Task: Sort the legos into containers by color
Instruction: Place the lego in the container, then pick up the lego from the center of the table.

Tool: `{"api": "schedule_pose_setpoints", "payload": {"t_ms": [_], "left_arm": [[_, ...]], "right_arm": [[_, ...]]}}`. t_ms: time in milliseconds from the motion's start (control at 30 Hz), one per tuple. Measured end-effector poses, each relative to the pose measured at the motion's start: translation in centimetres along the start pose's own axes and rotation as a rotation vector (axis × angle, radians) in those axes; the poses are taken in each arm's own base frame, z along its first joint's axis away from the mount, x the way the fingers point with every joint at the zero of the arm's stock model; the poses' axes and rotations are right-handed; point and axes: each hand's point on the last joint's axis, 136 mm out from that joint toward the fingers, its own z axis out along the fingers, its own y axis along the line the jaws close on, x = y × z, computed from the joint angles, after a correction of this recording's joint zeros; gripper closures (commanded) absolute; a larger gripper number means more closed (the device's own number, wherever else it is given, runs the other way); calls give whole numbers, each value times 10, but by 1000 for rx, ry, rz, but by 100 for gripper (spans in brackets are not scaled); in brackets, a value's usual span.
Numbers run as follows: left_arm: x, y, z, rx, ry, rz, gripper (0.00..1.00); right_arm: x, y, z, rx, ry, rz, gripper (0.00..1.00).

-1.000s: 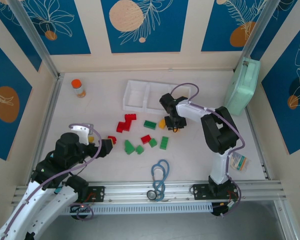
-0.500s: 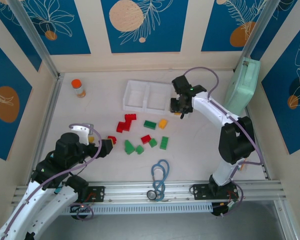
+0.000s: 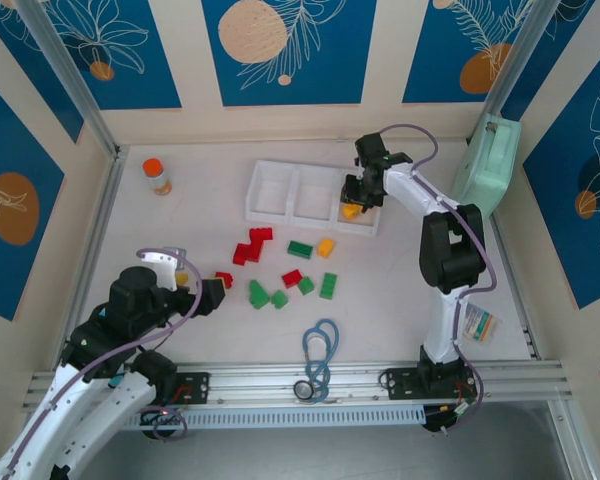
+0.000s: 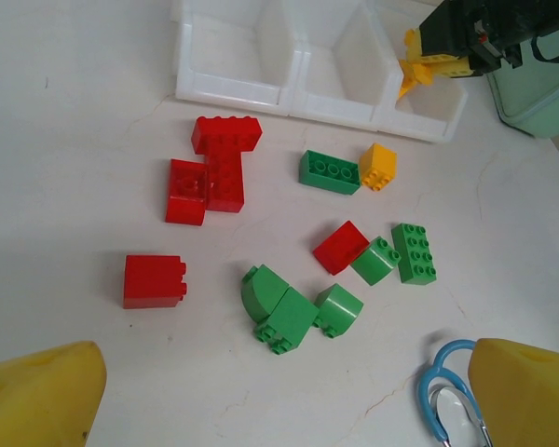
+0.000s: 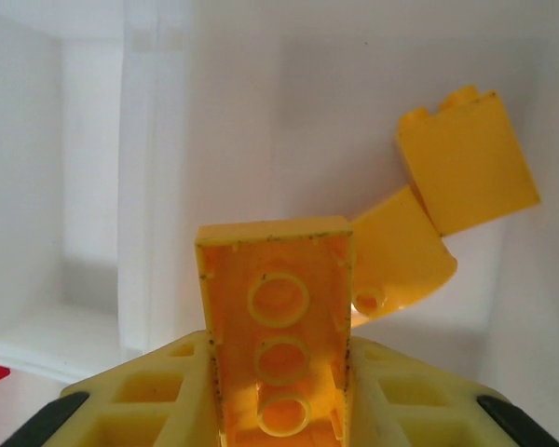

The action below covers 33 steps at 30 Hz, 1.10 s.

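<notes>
yellow lego (image 5: 278,317) in right hand (image 5: 278,396) above end compartment (image 5: 354,112), near divider (image 5: 154,140); left hand (image 4: 284,396) wide

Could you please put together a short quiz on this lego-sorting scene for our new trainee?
1. True or false: the right end effector holds a yellow lego above the white tray's rightmost compartment.
2. The loose yellow lego on the table lies nearest a lego of which colour? A red, B green, C blue.
3. Fill in: the left end effector is ___, holding nothing.
Key: 1 true; 2 B, the green lego; 3 open.
</notes>
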Motion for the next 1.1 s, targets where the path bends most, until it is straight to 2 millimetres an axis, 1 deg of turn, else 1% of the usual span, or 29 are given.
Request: {"api": "schedule_pose_setpoints", "payload": {"t_ms": [67,167,233,300,333,733,800,833,933,1000,1067,1100], "left_arm": [[0,0,0,0,0,0,1],[0,0,0,0,0,0,1],[0,0,0,0,0,0,1],[0,0,0,0,-1,0,1],[0,0,0,0,0,0,1],[0,0,0,-1,0,0,1],[0,0,0,-3,-1,0,1],[0,1,0,-3,-1,0,1],[0,1,0,-3,-1,0,1],[0,1,0,-3,-1,0,1],[0,1,0,-3,-1,0,1],[0,1,0,-3,-1,0,1]], "right_arm": [[-8,0,1,-8,-6,5,62],[-22,1,-1,-25,-27,16,49],[-26,1,-1,-34,-31,17,39],[-26,0,-1,-34,-30,22,32],[-26,-1,-2,-34,-30,22,30],[-23,4,-1,-65,-13,20,30],[-16,2,3,-68,5,29,29],[-9,1,6,-65,19,35,29],[20,-4,10,-50,68,55,27],[34,-1,1,-52,71,55,22],[54,5,-12,-52,86,58,15],[64,8,-20,-49,91,60,14]]}}
